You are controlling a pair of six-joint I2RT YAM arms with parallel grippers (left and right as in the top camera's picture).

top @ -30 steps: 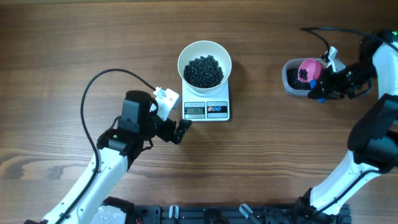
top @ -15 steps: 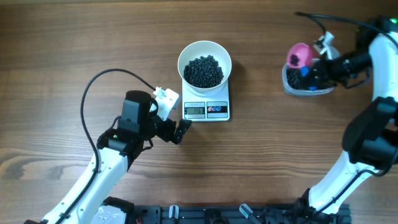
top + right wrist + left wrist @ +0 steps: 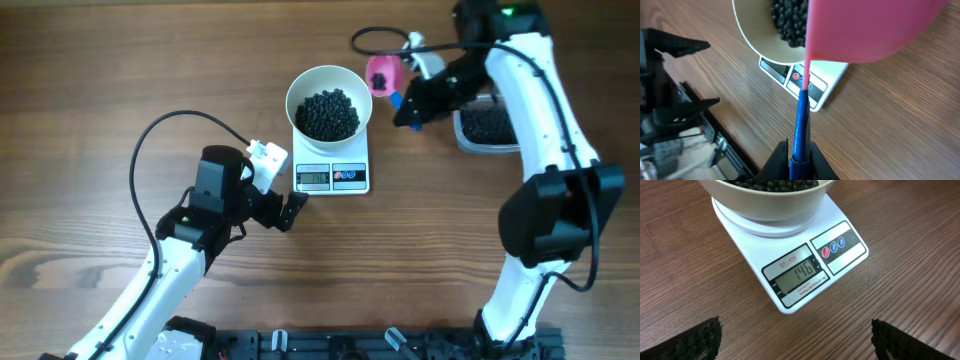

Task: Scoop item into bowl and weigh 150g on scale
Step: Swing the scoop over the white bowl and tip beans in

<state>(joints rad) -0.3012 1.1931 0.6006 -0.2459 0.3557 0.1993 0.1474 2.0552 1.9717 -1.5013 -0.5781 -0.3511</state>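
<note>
Found the right arm reaching up and across the brown wooden table [image 3: 100,60] toward its middle, forearm slanted leftward, wrist bent down. Saw the right gripper [image 3: 408,106] clamped tight on the blue handle of a pink plastic scoop [image 3: 381,74], with the handle pinched from both sides in the wrist view. Noted the scoop held in the air just beside the right rim of the round white bowl [image 3: 312,82]. Located the small round black beans [image 3: 328,114] heaped in the bowl, a few more in the scoop's cup, and the rest in a clear rounded plastic tub [image 3: 478,146] off to the right, partly hidden under the right arm. Found the bowl sitting on the small white rectangular scale [image 3: 350,178], its grey display [image 3: 799,273] reading 146, with red and blue round buttons beside that. Found the left arm bent low at the near left, forearm angled up toward the scale, a black cable [image 3: 140,160] looping behind. Saw the left gripper [image 3: 294,210] held close beside the scale's front left corner and facing the display, its textured black fingers [image 3: 695,342] spread fully wide, gripping nothing.
</note>
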